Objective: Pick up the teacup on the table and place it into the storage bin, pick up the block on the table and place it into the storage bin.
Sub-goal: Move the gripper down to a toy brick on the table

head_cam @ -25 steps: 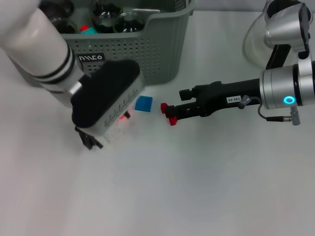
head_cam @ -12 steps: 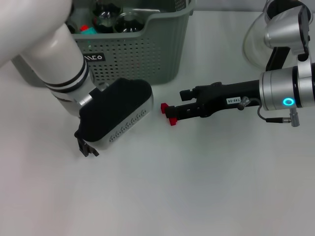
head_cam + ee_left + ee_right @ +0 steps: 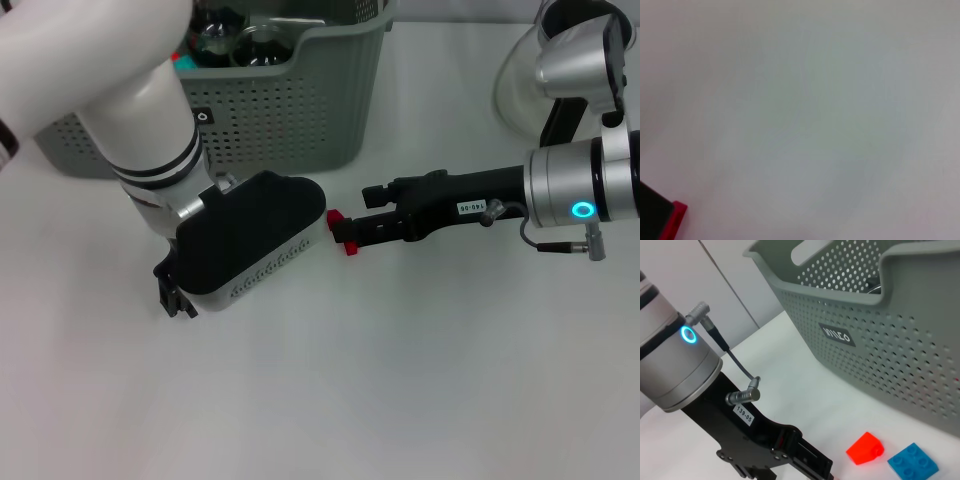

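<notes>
**A:** Blue block (image 3: 912,465): where had it gone? A second earlier the head view showed it on the table (image 3: 400,380), between the left arm's wrist housing (image 3: 250,245) and the right gripper (image 3: 342,231).

**B:** The left arm had swung across toward the right gripper, and its black-and-white housing now covered that spot. Only the right wrist view showed the block. It lay just beside a red block (image 3: 866,448), in front of the perforated wall of the storage bin (image 3: 300,110) and apart from it.

**A:** Anything else changed?

**B:** The bin's black label (image 3: 203,117) had been readable before, but the arm now hid all but its last letter. The right gripper had hardly stirred.

**A:** And the pincers?

**B:** The right one stood open, its black tips apart with nothing between them. The housing's corner reached the red block. The left gripper (image 3: 175,297) hung low over the table. It was open, though the right wrist view cut it off at the frame's edge.

**A:** The teacup?

**B:** I couldn't pick it out. Dark glassware (image 3: 255,42) sat inside the bin toward the table's far edge, cropped by the top of the frame. A clear pitcher (image 3: 520,90) stood near the far right corner, partly behind the right arm. The left wrist view showed bare table and a black, red-edged corner (image 3: 662,222) I couldn't identify.
</notes>
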`<state>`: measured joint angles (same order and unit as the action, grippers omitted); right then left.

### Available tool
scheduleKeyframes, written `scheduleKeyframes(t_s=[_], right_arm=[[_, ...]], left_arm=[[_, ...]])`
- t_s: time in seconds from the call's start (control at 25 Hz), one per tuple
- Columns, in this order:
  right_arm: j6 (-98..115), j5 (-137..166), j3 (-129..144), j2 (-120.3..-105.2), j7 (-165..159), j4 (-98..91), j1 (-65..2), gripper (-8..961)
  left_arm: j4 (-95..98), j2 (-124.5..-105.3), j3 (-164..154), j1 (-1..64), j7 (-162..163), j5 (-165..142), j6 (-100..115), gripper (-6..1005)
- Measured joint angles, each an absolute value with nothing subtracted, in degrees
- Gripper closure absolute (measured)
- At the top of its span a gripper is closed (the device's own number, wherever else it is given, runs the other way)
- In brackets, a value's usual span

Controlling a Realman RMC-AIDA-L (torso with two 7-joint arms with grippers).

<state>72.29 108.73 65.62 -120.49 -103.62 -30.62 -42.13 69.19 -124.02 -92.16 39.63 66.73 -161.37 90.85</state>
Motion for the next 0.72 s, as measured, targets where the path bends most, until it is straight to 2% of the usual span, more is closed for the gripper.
scheduleKeyframes(t_s=[0.72], right_arm=[[72.48,108.72,65.47,-120.50,-102.13,-29.65,-41.75,39]], left_arm=[[66.34,-124.45,-94.87,42.06,69.47,-162.77,87.61,52]])
